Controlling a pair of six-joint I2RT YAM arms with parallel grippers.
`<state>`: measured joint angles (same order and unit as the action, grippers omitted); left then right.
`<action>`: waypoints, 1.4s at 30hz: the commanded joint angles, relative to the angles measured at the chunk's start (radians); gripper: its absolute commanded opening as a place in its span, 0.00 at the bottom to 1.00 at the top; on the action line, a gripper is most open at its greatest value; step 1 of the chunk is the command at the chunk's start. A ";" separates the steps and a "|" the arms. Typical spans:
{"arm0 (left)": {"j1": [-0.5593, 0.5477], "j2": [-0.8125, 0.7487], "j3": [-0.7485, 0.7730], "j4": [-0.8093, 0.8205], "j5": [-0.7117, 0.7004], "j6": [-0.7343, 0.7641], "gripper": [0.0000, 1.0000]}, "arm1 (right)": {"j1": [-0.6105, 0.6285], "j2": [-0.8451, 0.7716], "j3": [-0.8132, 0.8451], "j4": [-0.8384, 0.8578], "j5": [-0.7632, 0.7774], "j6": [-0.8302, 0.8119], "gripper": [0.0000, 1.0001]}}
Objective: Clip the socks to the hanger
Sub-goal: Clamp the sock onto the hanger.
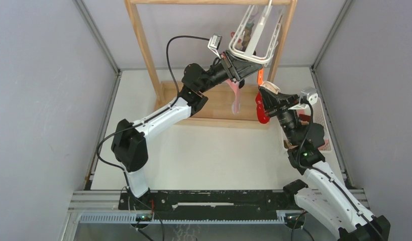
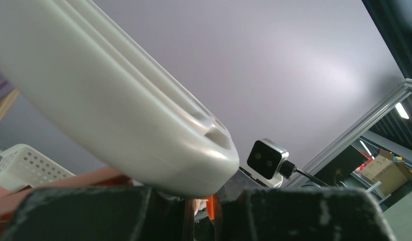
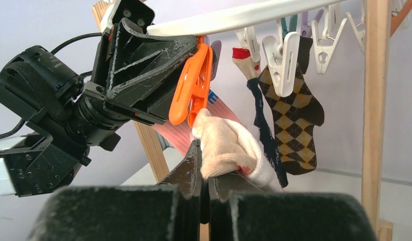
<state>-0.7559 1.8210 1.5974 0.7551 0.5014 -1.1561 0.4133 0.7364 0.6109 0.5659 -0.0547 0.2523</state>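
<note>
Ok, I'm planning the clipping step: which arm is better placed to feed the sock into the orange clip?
Right. The right jaws hold the sock, its cuff at the orange clip; the left jaws grip the clip.

The hanger [image 1: 249, 55] hangs from a wooden rack [image 1: 142, 45] at the far side of the surface [image 1: 214, 150]. The left pincer [image 1: 238, 67] squeezes a clip under its near rim — just right and lower, the right pincer [image 1: 267, 95] holds a sock [image 3: 229, 150] against that clip. Other socks [image 3: 292, 130] dangle behind.
</note>
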 commanded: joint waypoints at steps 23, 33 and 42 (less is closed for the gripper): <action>-0.003 0.015 0.017 0.018 0.039 -0.057 0.00 | 0.030 0.060 0.064 0.123 -0.053 0.034 0.00; -0.003 0.016 0.013 0.018 0.035 -0.060 0.00 | 0.065 0.094 0.096 0.132 -0.037 0.008 0.00; -0.003 0.017 0.018 0.015 0.028 -0.060 0.00 | 0.133 0.090 0.097 0.102 0.026 -0.066 0.00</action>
<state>-0.7479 1.8309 1.5974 0.7761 0.5041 -1.1801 0.5232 0.8398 0.6647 0.6392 -0.0483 0.2333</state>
